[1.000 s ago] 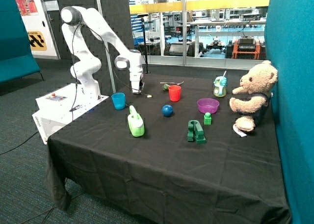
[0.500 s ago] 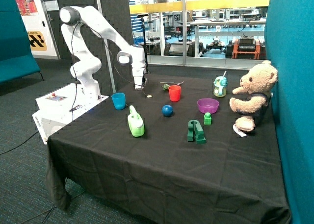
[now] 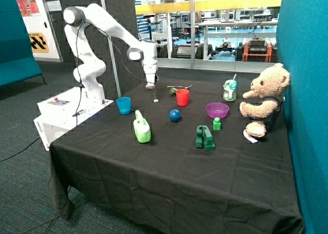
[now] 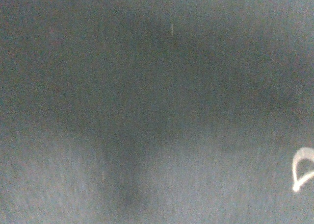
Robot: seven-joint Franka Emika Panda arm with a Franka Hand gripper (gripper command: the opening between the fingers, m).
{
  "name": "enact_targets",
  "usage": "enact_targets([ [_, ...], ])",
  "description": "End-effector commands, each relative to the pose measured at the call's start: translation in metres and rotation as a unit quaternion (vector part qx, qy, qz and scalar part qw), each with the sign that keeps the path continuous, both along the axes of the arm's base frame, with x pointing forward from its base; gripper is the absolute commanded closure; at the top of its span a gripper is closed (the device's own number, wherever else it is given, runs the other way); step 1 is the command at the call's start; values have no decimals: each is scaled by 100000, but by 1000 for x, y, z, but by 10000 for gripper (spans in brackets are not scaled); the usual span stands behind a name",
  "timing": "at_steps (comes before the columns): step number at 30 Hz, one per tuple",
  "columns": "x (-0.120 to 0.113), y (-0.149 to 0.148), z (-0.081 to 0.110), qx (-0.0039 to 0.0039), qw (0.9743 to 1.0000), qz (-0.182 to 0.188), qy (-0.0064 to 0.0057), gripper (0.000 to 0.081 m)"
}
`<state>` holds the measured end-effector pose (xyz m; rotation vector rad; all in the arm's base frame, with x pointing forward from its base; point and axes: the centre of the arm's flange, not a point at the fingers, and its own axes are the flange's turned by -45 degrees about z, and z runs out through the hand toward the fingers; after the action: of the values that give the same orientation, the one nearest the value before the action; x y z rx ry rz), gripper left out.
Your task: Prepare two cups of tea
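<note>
The light blue cup stands near the table's edge on the robot's side. The red cup stands further in, towards the back. A tiny white tea bag lies on the black cloth between them. My gripper hangs just above it, and a thin string runs from the gripper down to the bag. The gripper looks shut on the string's upper end. The wrist view shows only black cloth and a small white loop at its edge. No second tea bag is in view.
A green watering can and a blue ball sit in front of the cups. A purple bowl, green blocks, a lidded straw cup and a teddy bear lie beyond the red cup. A spoon lies behind the red cup.
My gripper has risen from the cloth and moved towards the red cup, drawing the string up. The white tea bag stays at the same spot.
</note>
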<state>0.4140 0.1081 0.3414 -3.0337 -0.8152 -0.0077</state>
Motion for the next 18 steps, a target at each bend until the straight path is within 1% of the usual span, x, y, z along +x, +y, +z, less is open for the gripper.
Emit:
enact_targets([
  [1, 51, 25, 30, -82, 99967, 2559, 233, 808],
  [5, 73, 34, 45, -84, 99943, 3375, 232, 808],
  [9, 88, 40, 54, -84, 99940, 3445, 232, 808],
  [14, 101, 45, 63, -85, 99920, 3995, 231, 808],
  [18, 106, 49, 67, -86, 99899, 4497, 231, 808],
])
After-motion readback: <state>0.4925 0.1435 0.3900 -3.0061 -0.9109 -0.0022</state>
